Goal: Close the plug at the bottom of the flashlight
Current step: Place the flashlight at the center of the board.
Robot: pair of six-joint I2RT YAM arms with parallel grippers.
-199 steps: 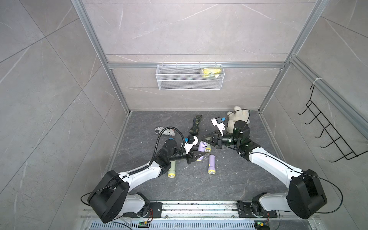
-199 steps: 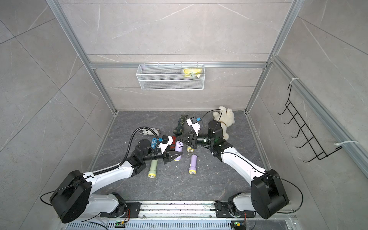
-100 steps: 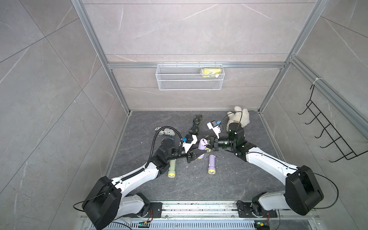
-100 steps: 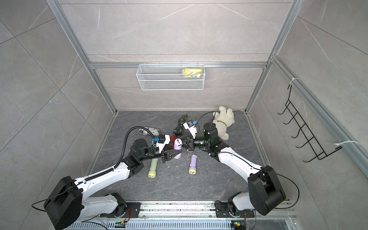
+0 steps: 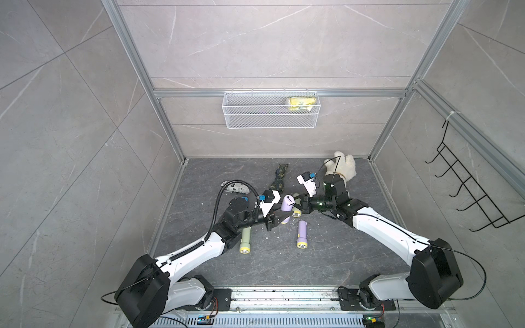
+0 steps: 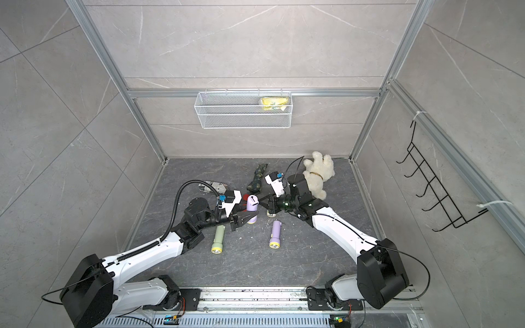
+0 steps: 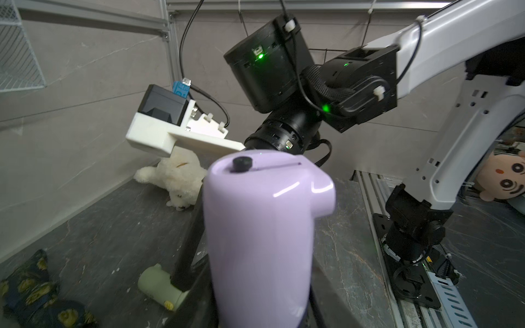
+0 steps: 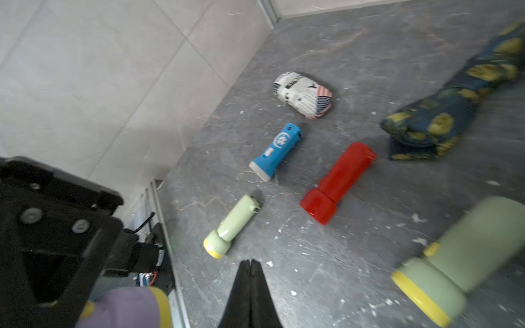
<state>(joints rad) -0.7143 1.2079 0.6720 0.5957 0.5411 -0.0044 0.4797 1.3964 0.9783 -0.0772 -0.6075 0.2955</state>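
At the middle of the dark grey stone-look counter [image 5: 326,264], a glossy lilac plastic flashlight [image 5: 287,207] is clamped across its lower barrel, near the yellow-rimmed lens end, by the left pincer [image 6: 247,218]. On the flashlight's tail face, a small black round plug [image 7: 242,164] sits at one end of a thin slit. The right pincer [image 8: 250,262], jaws pressed together and holding nothing, hovers just beside that upper end in both top views; whether its tip touches cannot be told. The likely trouble from here is that a closed tip pressing on so small a plug could skid off the rounded, shiny tail. A push off the centre line could twist the flashlight in the left pincer's grip or seat the plug crooked. The flashlight's long axis runs near upright with a slight tilt. Its tail and plug point up and away from the counter, and its lens end points down. Whether that end rests on the counter is not clear. Around it lie a second lilac flashlight [image 5: 302,234], a pale green flashlight [image 5: 245,240], a red flashlight [image 8: 338,183] and a blue flashlight [image 8: 275,152]. A white plush toy [image 5: 342,169] lies near the back corner.
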